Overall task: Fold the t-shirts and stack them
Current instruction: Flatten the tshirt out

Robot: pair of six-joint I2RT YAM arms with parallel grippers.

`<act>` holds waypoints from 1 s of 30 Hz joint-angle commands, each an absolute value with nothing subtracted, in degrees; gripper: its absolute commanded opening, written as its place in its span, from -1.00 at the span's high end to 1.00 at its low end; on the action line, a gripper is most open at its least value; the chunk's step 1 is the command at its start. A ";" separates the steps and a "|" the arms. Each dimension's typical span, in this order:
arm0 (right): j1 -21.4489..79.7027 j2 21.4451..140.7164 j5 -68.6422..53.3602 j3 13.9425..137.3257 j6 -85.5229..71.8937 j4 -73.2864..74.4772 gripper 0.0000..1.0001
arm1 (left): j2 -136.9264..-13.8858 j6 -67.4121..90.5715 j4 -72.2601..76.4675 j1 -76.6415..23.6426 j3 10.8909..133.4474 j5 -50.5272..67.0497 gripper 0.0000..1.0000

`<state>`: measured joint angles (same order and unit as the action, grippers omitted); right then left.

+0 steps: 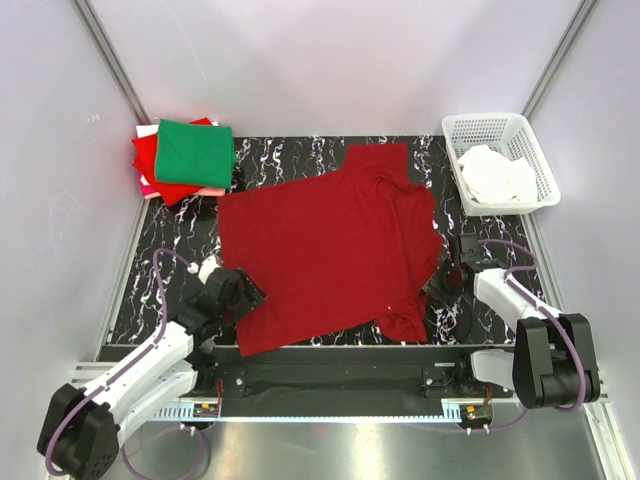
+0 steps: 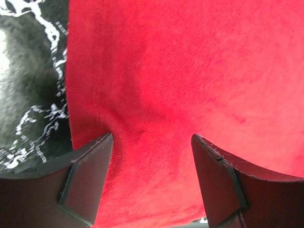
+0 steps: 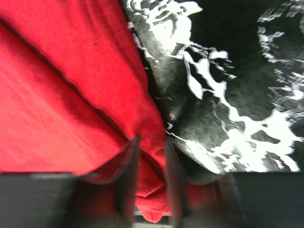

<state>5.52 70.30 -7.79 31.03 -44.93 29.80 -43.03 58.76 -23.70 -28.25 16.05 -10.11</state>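
A: Where's the crimson shirt?
B: Spread mid-table on the black, white-veined mat. Left half lies flat, right side is rumpled, with folds at the far right and the near right corner.
A: Left gripper?
B: At the shirt's near left corner. Jaws are wide apart over the cloth, with the shirt's left edge just beside the left finger. Nothing is gripped. Can't tell if the tips touch the fabric.
A: Right gripper?
B: At the shirt's right edge, low on the mat. Jaws are down to a narrow gap with a ridge of red cloth pinched between them. The wrist view is blurred, but the fold sits inside the gap.
A: Stack?
B: Far left corner. A folded green shirt is on top, with a bright red shirt under it. A pale pink edge shows at the near side.
A: Anything else on the surface?
B: 1 white lattice basket at far right, holding white cloth.
A: Room?
B: Plain pale walls on 3 sides and 2 slanted metal posts at the far corners. A steel rail runs along the near edge by the arm bases.
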 commanded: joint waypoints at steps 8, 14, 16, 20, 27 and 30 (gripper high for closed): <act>4.75 71.64 -4.51 33.65 -44.03 28.99 1.00 | -56.07 56.78 -20.21 -28.04 18.88 -9.57 0.14; -4.11 67.94 -0.18 40.24 -41.67 35.24 1.00 | -55.29 48.88 -29.70 -17.69 26.18 -10.64 0.01; -6.32 68.73 -0.18 41.22 -40.26 36.03 1.00 | -54.06 45.46 -31.02 -13.73 26.80 -9.59 -0.01; -7.91 71.01 1.30 41.22 -39.11 35.95 1.00 | -55.10 44.74 -29.62 -10.90 26.98 -6.68 0.01; -11.86 70.05 1.33 40.96 -39.12 34.73 0.78 | -52.75 44.83 -30.41 -6.94 27.24 -6.07 -0.05; -12.22 72.33 -4.29 42.10 -37.36 36.03 -0.38 | -49.06 45.44 -30.85 -7.64 27.16 -3.09 -0.24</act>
<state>-11.97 71.22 -1.21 40.27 -39.70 35.57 -52.77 45.82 -31.11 -7.29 24.77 -6.74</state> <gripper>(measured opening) 0.607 0.595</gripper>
